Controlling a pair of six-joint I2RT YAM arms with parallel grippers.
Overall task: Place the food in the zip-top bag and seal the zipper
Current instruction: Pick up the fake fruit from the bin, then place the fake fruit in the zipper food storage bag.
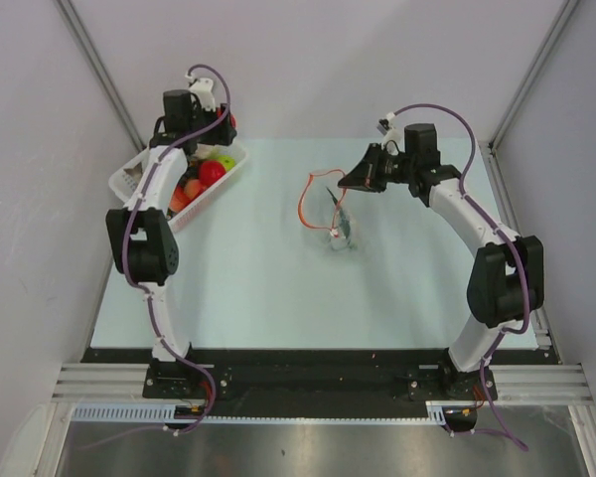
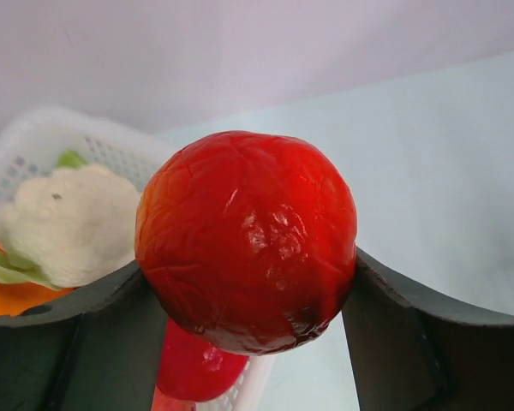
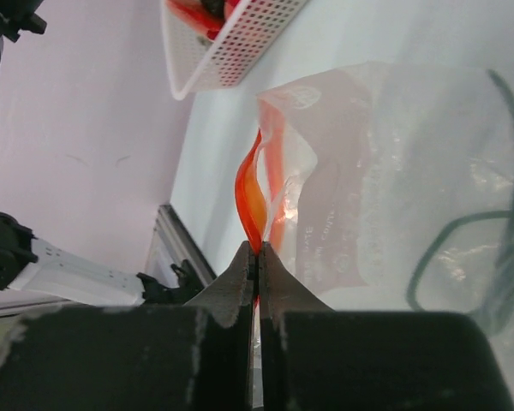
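A glossy red tomato sits between the two dark fingers of my left gripper, which touch it on both sides, just over the right end of the white basket. My right gripper is shut on the red-orange zipper strip of the clear zip-top bag, holding one lip of the mouth up. In the top view the zip-top bag lies mid-table in front of the right gripper. A thin dark green shape shows through the plastic.
The white slatted basket stands at the table's far left with more food: white cauliflower, a green leaf, another red piece, an orange piece. Grey walls close in on both sides.
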